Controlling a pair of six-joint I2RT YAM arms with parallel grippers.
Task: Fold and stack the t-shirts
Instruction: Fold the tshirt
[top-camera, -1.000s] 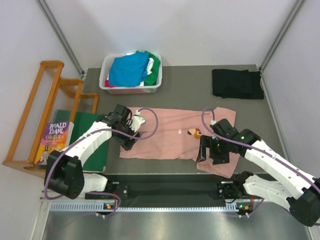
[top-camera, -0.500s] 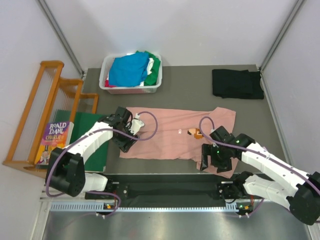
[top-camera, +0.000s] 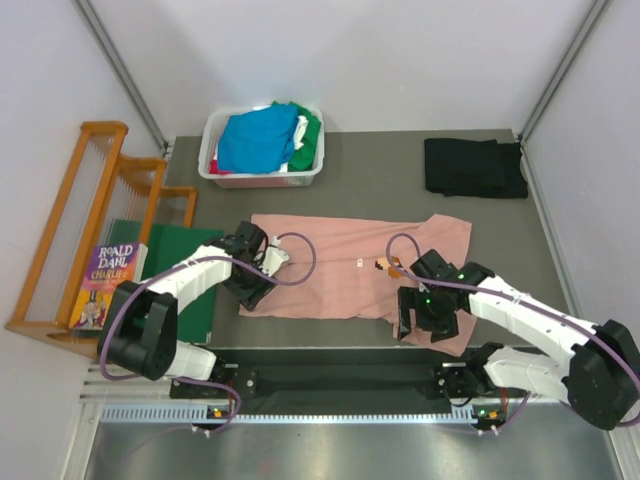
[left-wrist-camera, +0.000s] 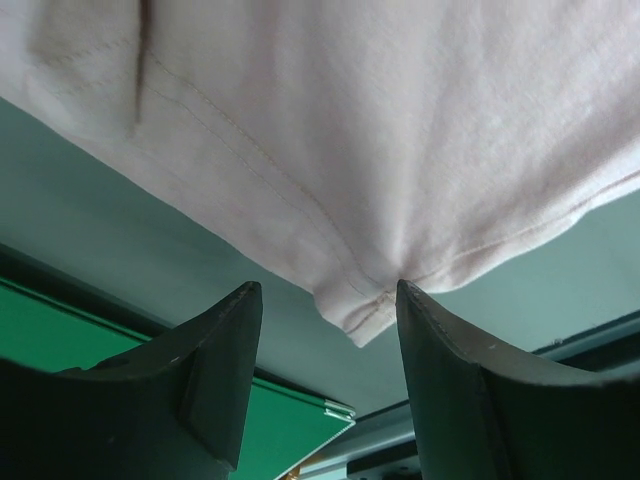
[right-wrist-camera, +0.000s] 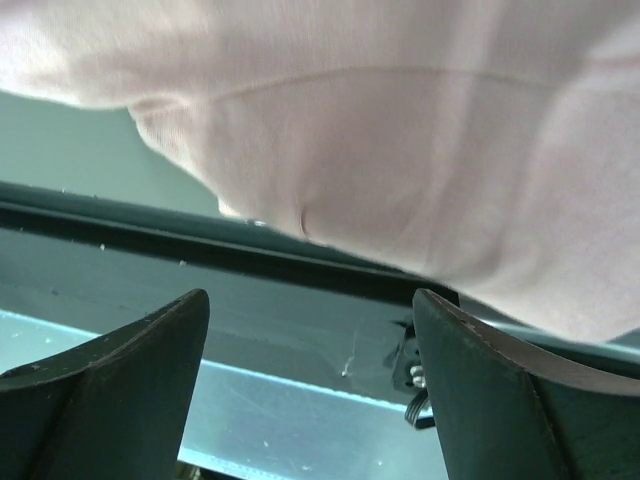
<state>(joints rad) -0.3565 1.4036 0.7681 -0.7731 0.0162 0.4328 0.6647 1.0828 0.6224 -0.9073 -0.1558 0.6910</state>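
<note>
Both grippers stand with jaws apart, nothing clamped. The left gripper (left-wrist-camera: 325, 295) faces the near left hem corner (left-wrist-camera: 352, 322) of the pink shirt (top-camera: 345, 262), and the cloth tip reaches just into the gap between its fingers. The right gripper (right-wrist-camera: 310, 300) gapes wide at the shirt's near right edge, with cloth ahead of it but not between.

The shirt lies spread sideways at mid table (top-camera: 370, 160). A folded black shirt (top-camera: 475, 167) sits far right and a basket (top-camera: 208, 160) of other shirts far left.

For a clean fold, I judge each lower finger should slide under the hem, with both closing together on matching corners.

The wrist views show the stitching and the gaps to the cloth. Only the overhead view shows the shirt's full outline and its chest print (top-camera: 385, 265).
</note>
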